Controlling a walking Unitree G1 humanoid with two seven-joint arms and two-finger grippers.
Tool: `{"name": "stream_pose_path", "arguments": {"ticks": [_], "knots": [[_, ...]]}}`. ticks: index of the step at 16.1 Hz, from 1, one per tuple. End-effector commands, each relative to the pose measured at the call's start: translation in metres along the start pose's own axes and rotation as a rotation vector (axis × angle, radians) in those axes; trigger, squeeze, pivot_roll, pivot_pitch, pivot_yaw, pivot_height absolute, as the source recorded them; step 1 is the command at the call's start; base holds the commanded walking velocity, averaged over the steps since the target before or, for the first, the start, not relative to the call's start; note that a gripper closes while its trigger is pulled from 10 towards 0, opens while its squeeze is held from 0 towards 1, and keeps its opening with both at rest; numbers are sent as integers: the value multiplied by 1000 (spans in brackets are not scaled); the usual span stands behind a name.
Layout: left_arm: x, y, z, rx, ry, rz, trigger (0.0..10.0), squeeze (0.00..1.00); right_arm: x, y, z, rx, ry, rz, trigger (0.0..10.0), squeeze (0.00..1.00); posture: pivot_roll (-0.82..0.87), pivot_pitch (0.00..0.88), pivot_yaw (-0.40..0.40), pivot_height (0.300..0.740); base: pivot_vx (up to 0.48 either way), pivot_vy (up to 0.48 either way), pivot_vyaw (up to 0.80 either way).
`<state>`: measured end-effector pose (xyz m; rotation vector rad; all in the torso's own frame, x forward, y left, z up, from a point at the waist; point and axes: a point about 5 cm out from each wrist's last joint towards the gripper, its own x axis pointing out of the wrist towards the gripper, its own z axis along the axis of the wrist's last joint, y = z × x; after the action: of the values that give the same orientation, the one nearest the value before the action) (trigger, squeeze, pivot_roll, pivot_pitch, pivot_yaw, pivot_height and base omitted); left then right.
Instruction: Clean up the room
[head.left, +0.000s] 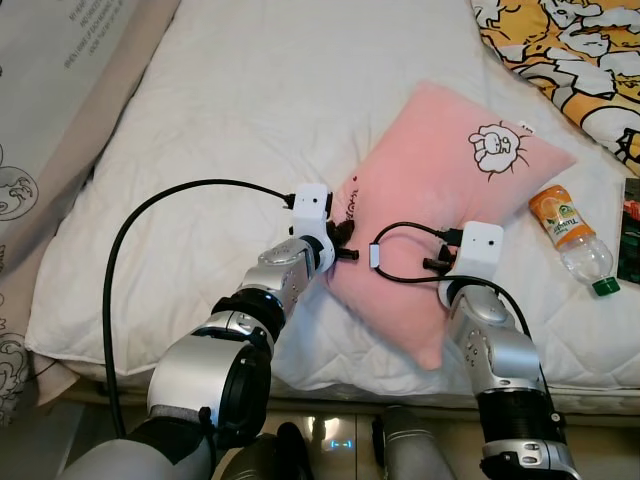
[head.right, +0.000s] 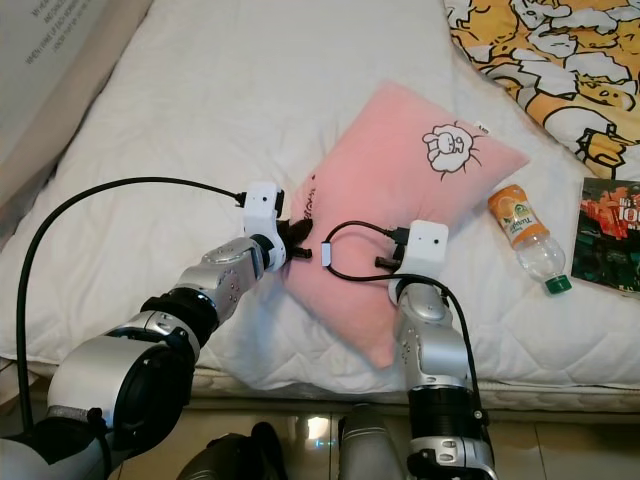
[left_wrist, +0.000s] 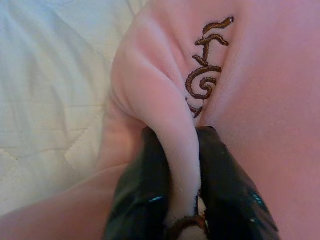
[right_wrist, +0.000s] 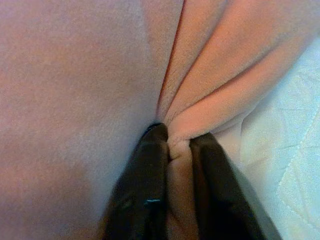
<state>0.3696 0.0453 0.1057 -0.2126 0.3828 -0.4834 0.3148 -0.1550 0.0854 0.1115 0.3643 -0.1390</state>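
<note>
A pink pillow (head.left: 440, 190) with a cartoon sheep drawn on it lies tilted on the white quilted bed (head.left: 220, 130). My left gripper (head.left: 345, 240) is shut on the pillow's left edge, pinching a fold of fabric beside brown embroidered lettering (left_wrist: 205, 75). My right gripper (right_wrist: 180, 145) is shut on a fold at the pillow's near right edge, under its white wrist camera box (head.left: 475, 250). In both wrist views, pink fabric is squeezed between the black fingers.
An orange juice bottle (head.left: 572, 238) with a green cap lies right of the pillow. A dark book (head.left: 630, 230) is at the far right. A yellow cartoon blanket (head.left: 570, 50) covers the bed's far right corner. The mattress's near edge (head.left: 330, 385) runs just before me.
</note>
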Motion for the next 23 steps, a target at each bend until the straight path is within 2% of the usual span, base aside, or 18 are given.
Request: {"name": "stream_pose_path", "arguments": {"ticks": [1,4,6,7,9,10,13,15,16,18,20,22,23], "knots": [[-2,-2,-18,-38,50,-17,0,0,-4,19,-35,6,144,88,0,0,-318,239,112,731,0,0,0],[-2,0,-15,-51,19,-9,0,0,-1,17,-26,-21,95,95,0,0,-310,231,110,731,0,0,0],[-1,0,-8,-43,-13,-7,0,0,4,15,-9,-60,18,100,0,0,-297,212,109,731,0,0,0],[0,-1,0,-33,-44,-8,0,0,6,15,6,-100,-54,110,0,0,-288,190,111,731,0,0,0],[2,-4,26,-21,-126,-22,0,0,10,14,32,-125,-150,123,0,0,-281,153,113,731,0,0,0],[2,-4,40,-42,-161,-25,0,0,10,16,49,-109,-217,140,0,0,-277,127,114,731,0,0,0],[-1,1,66,12,-248,8,0,0,14,18,75,-136,-308,141,0,0,-261,85,103,731,0,0,0],[-6,8,90,43,-326,64,0,0,16,23,92,-177,-364,163,0,0,-244,58,91,731,0,0,0],[-13,17,107,62,-390,123,0,0,16,25,103,-173,-397,180,0,0,-232,49,82,731,0,0,0],[-18,25,119,76,-436,162,0,0,17,25,111,-166,-418,188,0,0,-218,45,75,731,0,0,0],[-24,36,123,93,-464,213,0,0,20,24,113,-165,-419,184,0,0,-205,41,74,731,0,0,800],[-27,45,116,94,-463,263,0,0,26,26,108,-169,-397,192,0,0,-195,36,78,731,0,0,797],[-26,45,109,108,-441,270,0,0,27,27,105,-186,-392,189,0,0,-195,35,82,731,0,0,750]]}}
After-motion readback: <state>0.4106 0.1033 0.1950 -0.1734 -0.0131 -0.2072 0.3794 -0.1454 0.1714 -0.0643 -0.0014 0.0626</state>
